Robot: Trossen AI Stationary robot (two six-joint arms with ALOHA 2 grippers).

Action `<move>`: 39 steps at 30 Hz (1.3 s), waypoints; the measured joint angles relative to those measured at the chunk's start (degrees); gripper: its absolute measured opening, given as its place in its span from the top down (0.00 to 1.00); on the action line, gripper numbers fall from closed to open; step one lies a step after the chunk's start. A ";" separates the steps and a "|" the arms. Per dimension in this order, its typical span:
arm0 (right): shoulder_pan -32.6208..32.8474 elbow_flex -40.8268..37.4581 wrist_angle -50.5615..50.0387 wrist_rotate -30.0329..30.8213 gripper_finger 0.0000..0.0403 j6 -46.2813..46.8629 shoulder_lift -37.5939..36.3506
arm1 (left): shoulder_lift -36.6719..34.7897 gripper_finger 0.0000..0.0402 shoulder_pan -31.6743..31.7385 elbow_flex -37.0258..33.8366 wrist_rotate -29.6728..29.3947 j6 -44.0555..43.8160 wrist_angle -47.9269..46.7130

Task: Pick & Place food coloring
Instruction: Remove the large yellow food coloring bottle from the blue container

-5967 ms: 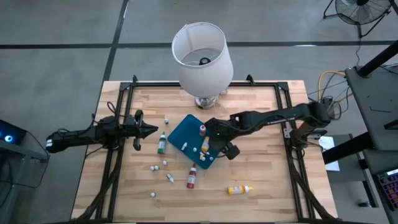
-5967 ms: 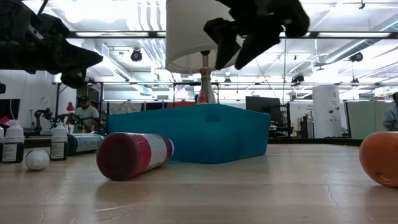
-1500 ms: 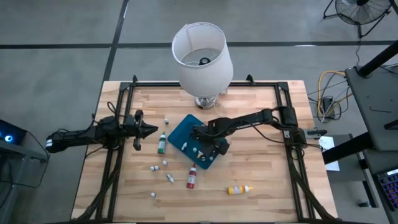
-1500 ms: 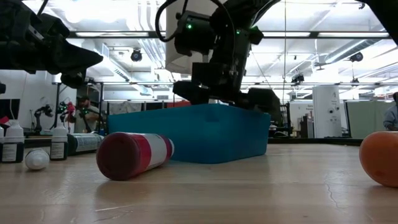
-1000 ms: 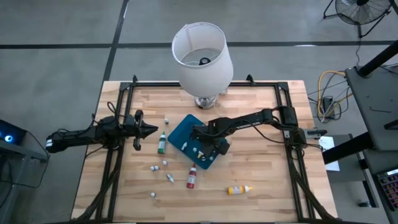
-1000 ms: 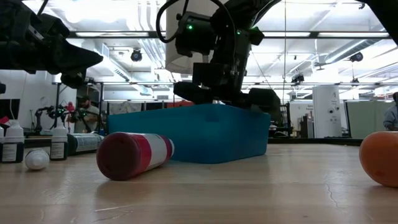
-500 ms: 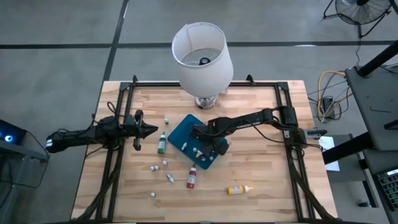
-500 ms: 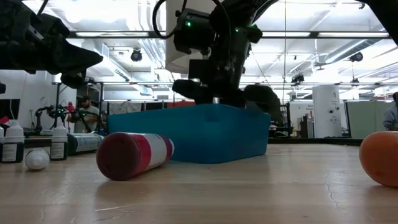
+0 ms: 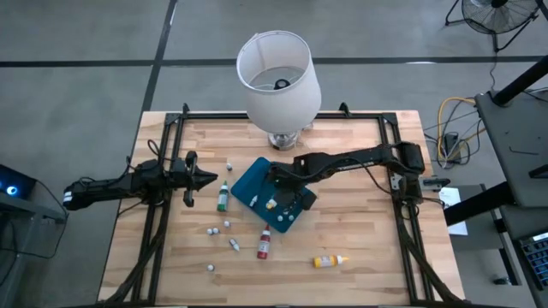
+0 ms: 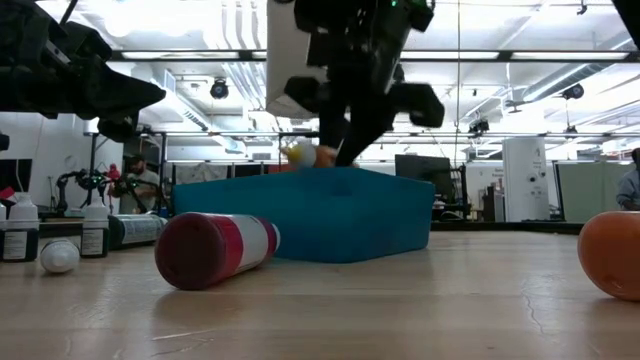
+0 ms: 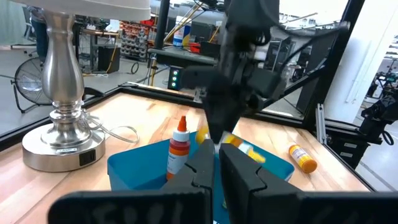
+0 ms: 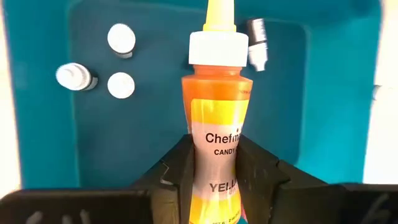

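My right gripper [image 12: 216, 144] hangs over the teal tray [image 9: 250, 184] and is shut on a yellow-orange food coloring bottle [image 12: 214, 102] with a white cap and a pale tip. In the low view the bottle [image 10: 303, 153] is above the tray's rim. An orange bottle [image 11: 179, 146] stands upright in the tray. On their sides on the table lie a green bottle [image 9: 223, 197], a red one [image 9: 264, 245] and a yellow one [image 9: 328, 261]. My left gripper [image 9: 203, 178] waits shut at the table's left, holding nothing. My right gripper pinches the bottle's labelled body [image 12: 214, 155] near its base, between its two fingers [image 12: 180, 165]. The fingers slant down from above. The bottle reaches out past the fingertips, tip [image 10: 297, 153] foremost, tilted and lifted clear of the tray.
A lamp with a white shade [image 9: 278, 73] stands at the table's far edge, just behind the tray. Several white caps [image 12: 120, 84] lie in the tray, and more [image 9: 212, 231] are scattered on the wood near the green bottle. A black frame [image 9: 163, 137] rims the table.
My right gripper has gone up from inside the tray and has rolled a little. The yellow-orange bottle has come up with it. The bottle lay down in the tray before and now is clear above its rim.
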 joint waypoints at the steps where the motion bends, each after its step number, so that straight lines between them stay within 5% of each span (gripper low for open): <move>1: 0.01 -0.02 -0.15 0.02 0.78 0.64 -0.79 | -0.01 1.00 -0.01 0.00 0.00 -0.01 0.01; 18: -3.10 -3.85 -1.11 -0.05 0.78 20.56 -18.91 | -0.01 1.00 -0.01 0.00 0.00 -0.01 0.03; 39: -7.07 -41.78 18.57 5.12 0.78 47.77 -50.48 | 0.01 1.00 -0.01 0.00 0.00 0.01 0.03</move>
